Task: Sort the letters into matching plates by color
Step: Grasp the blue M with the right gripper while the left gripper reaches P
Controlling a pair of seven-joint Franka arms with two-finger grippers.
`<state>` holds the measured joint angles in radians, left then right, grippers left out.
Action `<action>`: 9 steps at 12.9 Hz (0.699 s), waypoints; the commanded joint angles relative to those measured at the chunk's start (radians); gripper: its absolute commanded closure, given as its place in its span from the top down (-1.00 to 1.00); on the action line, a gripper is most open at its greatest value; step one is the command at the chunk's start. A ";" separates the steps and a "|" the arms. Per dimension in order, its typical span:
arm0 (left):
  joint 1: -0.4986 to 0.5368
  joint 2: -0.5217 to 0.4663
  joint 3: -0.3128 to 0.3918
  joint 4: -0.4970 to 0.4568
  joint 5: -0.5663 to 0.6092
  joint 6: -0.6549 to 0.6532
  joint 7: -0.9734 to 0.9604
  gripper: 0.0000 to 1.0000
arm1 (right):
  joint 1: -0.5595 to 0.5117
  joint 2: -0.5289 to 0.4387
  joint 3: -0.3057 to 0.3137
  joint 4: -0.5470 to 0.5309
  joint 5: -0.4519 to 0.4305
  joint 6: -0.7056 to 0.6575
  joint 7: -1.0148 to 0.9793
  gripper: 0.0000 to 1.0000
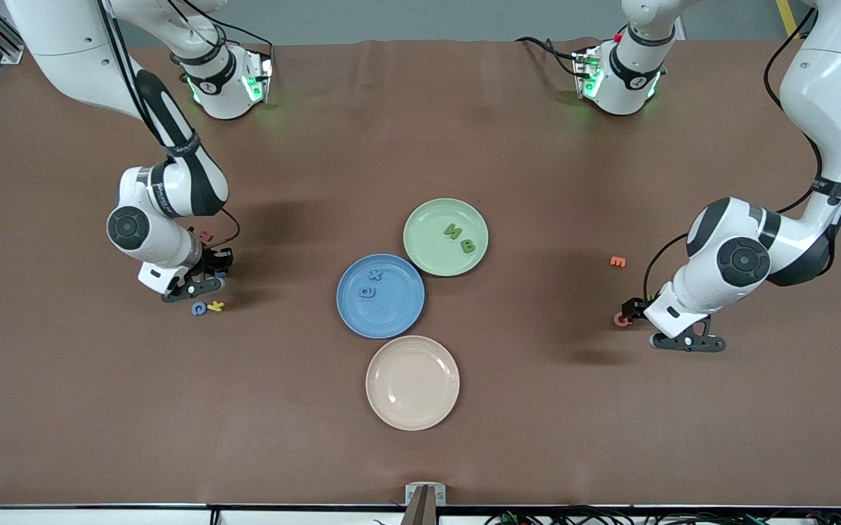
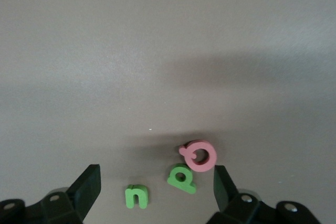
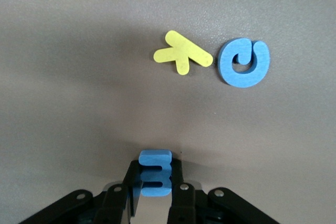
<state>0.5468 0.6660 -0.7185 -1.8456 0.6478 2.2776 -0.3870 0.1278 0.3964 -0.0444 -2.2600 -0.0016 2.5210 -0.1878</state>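
Observation:
My right gripper [image 3: 155, 182] is shut on a small blue letter [image 3: 155, 173], held upright just above the table near the right arm's end [image 1: 194, 289]. Another blue letter [image 3: 243, 62] [image 1: 199, 308] lies flat nearby. My left gripper [image 2: 156, 187] [image 1: 686, 341] stands open low over two green letters, an "n" [image 2: 136, 196] and a "p" [image 2: 182, 178]; the arm hides most of them in the front view. The blue plate [image 1: 391, 317] holds two blue letters [image 1: 369, 284]. The pale green plate [image 1: 427, 251] holds two green letters [image 1: 460, 238].
A yellow letter [image 3: 182, 53] [image 1: 216, 306] touches the loose blue one. A pink letter [image 2: 199, 156] [image 1: 621, 319] lies against the green "p". An orange letter [image 1: 617, 261] and a reddish one [image 1: 205, 235] lie apart. A beige plate [image 1: 412, 382] sits nearest the front camera.

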 commanded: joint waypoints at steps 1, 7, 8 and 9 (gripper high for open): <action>0.012 0.015 -0.007 -0.015 0.026 0.014 0.060 0.87 | 0.000 -0.008 0.011 -0.003 0.002 -0.001 0.010 -0.65; 0.056 0.006 -0.012 -0.073 0.026 0.014 0.293 0.80 | 0.139 -0.044 0.024 0.218 0.020 -0.371 0.318 -0.65; 0.058 0.009 -0.012 -0.073 0.026 0.014 0.324 0.79 | 0.180 -0.044 0.028 0.267 0.058 -0.424 0.385 -0.65; 0.058 0.010 -0.012 -0.081 0.026 0.014 0.327 0.77 | 0.219 -0.041 0.028 0.311 0.104 -0.461 0.453 -0.65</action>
<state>0.5896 0.6876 -0.7168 -1.9001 0.6507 2.2783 -0.0887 0.2897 0.3508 -0.0168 -2.0286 0.0443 2.1359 0.1567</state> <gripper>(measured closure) 0.106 0.727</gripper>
